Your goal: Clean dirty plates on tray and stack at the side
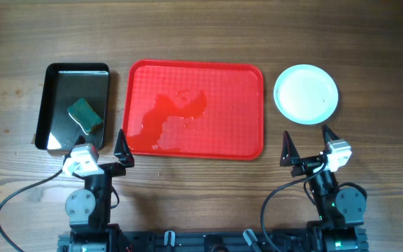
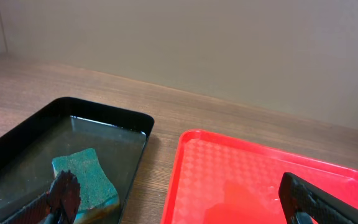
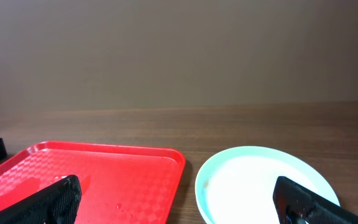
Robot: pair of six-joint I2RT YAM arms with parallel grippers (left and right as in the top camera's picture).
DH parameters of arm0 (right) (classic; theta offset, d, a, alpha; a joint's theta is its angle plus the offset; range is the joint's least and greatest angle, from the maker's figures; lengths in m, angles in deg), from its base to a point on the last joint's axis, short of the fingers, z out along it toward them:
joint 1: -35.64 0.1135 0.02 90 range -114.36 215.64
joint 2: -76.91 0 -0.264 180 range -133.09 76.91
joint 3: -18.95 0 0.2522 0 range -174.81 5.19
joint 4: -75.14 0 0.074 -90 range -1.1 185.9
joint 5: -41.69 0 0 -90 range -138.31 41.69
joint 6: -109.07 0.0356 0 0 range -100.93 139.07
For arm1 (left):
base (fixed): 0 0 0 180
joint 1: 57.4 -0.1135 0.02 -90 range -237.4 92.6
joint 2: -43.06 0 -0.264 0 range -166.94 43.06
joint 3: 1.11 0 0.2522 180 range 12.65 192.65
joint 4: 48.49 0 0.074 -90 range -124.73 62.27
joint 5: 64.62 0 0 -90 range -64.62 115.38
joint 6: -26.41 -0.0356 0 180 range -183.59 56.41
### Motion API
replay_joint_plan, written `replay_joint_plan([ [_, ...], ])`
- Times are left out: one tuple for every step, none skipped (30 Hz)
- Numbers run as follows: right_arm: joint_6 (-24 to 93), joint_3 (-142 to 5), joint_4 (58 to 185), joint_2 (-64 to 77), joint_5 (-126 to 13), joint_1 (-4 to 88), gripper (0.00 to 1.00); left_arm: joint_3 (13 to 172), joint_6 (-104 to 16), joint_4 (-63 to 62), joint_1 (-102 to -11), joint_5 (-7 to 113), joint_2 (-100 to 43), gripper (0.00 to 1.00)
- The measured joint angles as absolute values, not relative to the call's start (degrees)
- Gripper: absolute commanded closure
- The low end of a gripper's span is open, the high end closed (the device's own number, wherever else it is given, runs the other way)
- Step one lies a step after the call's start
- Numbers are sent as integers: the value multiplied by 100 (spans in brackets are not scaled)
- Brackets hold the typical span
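The red tray (image 1: 243, 84) lies mid-table, bare but wet, apparently emptied. Left of it is a black tray (image 1: 58, 91) of water. To the right, just off the red tray, rests a clean mint-white plate (image 1: 306, 94), perhaps a stack. A green sponge (image 1: 85, 115) sits in the water, ready for wiping. The left gripper (image 2: 179, 205) and right gripper (image 1: 307, 141) hover nearby, jaws spread, holding nothing.

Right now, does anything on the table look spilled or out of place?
Yes. A shiny wet puddle lies on the red tray, left of its middle. The sponge in the black tray and the pale plate look orderly.
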State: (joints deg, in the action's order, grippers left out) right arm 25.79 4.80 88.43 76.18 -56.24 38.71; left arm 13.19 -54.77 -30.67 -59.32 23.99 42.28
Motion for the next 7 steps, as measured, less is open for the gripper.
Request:
replay_joint_plan([
  [2579, 480, 8843, 7618, -5624, 3871, 1, 1319, -5479, -3067, -5932, 2399, 4228, 0],
  [2579, 480, 8843, 7618, -5624, 3871, 1, 1319, -5477, -3067, -5932, 2399, 4228, 0],
  [2579, 480, 8843, 7618, -5624, 3871, 0, 1319, -5479, -3067, -5932, 2399, 4228, 0],
  [2579, 480, 8843, 7618, -5624, 3871, 1, 1319, -5479, -3067, -5932, 2399, 4228, 0],
  [2579, 480, 8843, 7618, -5624, 3871, 1, 1319, -5479, -3067, -5932, 2399, 4228, 0],
  [2579, 480, 8843, 7618, -5624, 3871, 1, 1319, -5479, -3067, -5932, 2399, 4228, 0],
  [2579, 480, 8841, 7618, -5624, 3871, 0, 1319, -5477, -3067, -5932, 2399, 4228, 0],
])
